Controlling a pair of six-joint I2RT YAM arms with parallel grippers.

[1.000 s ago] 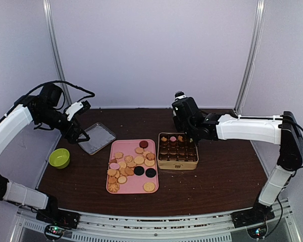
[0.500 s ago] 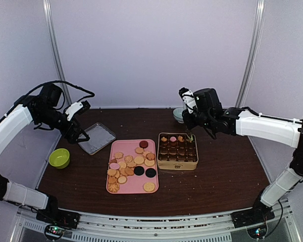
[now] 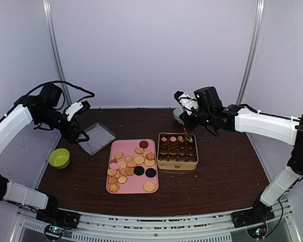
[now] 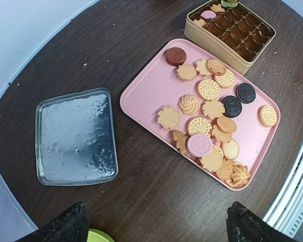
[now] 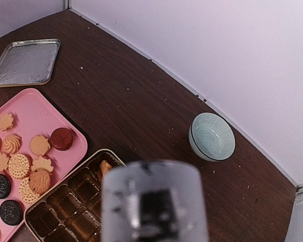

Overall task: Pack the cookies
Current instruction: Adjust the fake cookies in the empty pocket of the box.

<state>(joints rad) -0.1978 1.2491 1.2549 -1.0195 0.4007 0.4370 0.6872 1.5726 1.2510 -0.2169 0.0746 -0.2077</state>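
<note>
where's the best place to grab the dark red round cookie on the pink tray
Take the dark red cookie across its round rim, coming straight down from above. It lies flat on the pink tray, right up against the nearest tan cookie, but a finger can probably drop on each side.

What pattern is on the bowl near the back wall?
The bowl is pale blue-grey with fine concentric rings inside. It shows best in the right wrist view.

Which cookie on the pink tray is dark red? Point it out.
The round cookie at the tray corner beside the tin; the rest are tan, pink or black.
</note>
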